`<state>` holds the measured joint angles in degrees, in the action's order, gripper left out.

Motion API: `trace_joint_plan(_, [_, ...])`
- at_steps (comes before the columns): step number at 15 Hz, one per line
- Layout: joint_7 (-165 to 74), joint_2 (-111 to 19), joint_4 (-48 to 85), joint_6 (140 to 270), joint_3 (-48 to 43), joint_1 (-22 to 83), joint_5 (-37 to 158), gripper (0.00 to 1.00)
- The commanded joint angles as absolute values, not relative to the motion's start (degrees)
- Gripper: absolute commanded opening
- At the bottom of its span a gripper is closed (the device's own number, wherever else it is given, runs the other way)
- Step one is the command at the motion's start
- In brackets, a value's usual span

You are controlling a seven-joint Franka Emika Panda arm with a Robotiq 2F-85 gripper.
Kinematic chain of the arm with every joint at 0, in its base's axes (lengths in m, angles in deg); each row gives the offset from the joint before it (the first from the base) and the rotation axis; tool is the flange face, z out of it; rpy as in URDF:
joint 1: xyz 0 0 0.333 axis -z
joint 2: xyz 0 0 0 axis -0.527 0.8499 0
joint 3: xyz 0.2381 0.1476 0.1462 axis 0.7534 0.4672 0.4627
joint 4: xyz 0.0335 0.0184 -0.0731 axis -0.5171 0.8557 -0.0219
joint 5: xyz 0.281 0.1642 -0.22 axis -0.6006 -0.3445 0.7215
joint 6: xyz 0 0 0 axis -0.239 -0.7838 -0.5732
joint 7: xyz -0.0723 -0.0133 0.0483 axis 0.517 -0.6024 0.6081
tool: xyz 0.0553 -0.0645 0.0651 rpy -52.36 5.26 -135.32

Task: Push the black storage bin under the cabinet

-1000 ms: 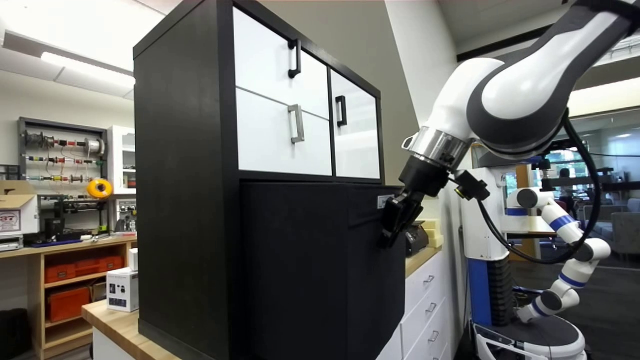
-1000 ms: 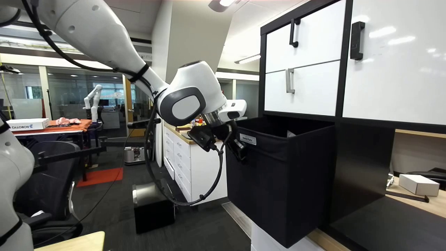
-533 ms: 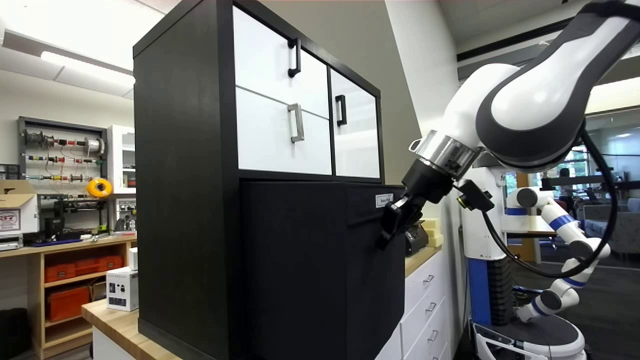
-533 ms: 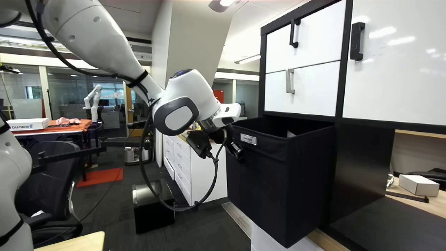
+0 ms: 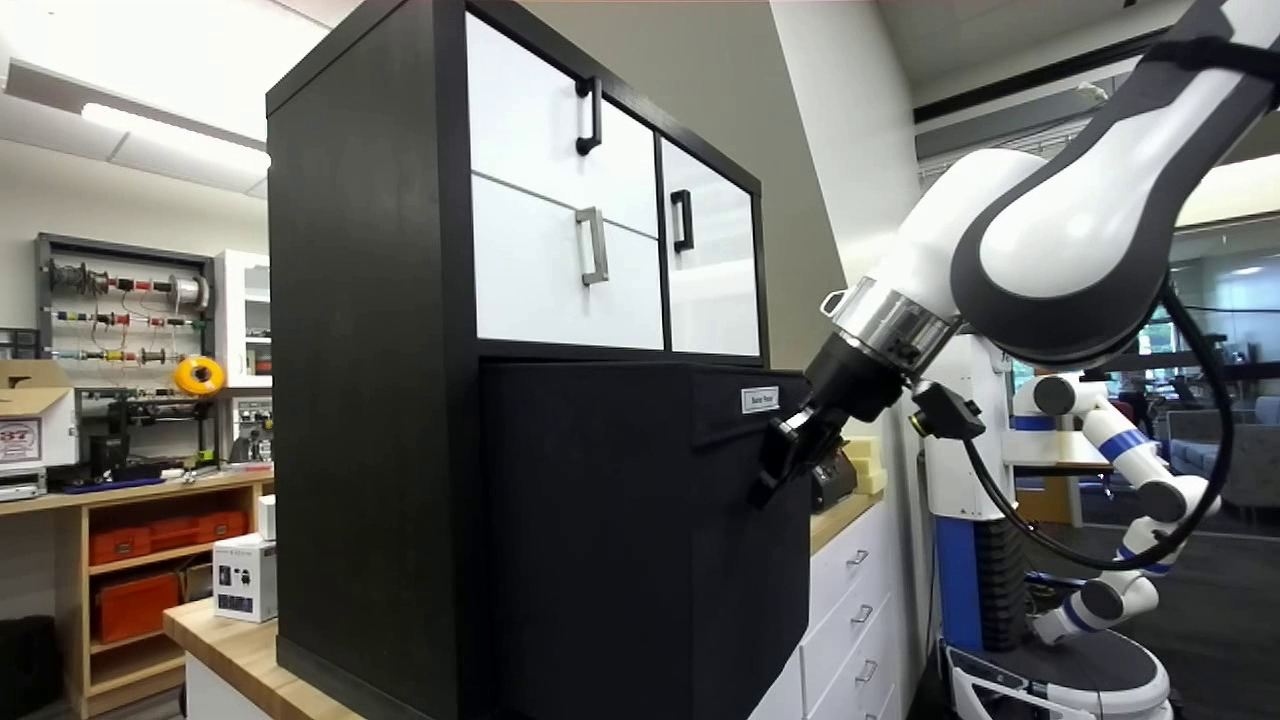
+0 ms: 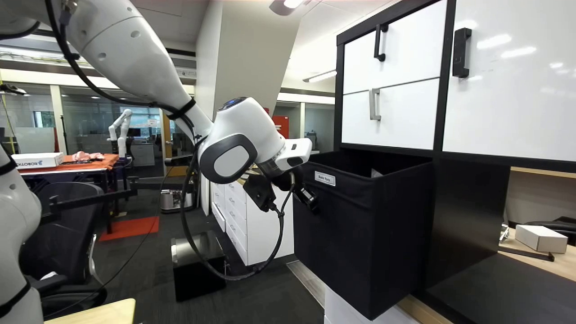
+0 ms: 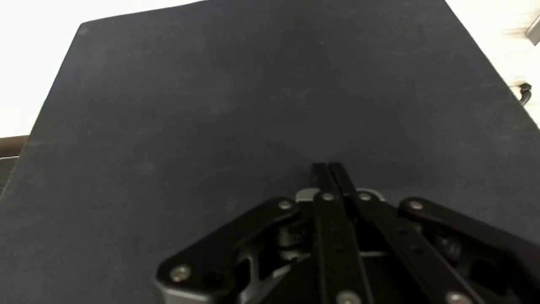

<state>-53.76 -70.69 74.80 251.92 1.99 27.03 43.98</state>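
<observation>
Black storage bin (image 6: 355,234) — something pale (image 6: 375,173) inside — juts from the cabinet (image 6: 504,103).

One black storage bin (image 6: 335,238), one cabinet (image 5: 400,350), three cabinet handles (image 6: 459,52), one pincer (image 7: 328,166)

The premises are a robotics laboratory with workshop fittings. In an exterior view, wire spools (image 5: 188,291) and orange cases (image 5: 137,607) are noted at far left, a blue-banded robot arm (image 5: 1122,442) at far right. In an exterior view, left of frame shows a Robotiq carton (image 6: 38,159), a distant white robot arm (image 6: 124,128), a desk chair (image 6: 65,238) and glass partitions (image 6: 83,121).
</observation>
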Motion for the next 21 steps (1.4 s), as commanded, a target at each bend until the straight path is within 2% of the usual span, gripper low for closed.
trace_joint_plan(1, [-54.8,-63.53,70.67,256.42,1.04,26.9,44.12,0.04])
trace_joint_plan(6, [-54.74,-59.15,66.47,257.86,1.57,27.35,45.22,0.03])
trace_joint_plan(21, [-52.78,-40.1,42.38,254.84,1.29,28.69,55.26,0.03])
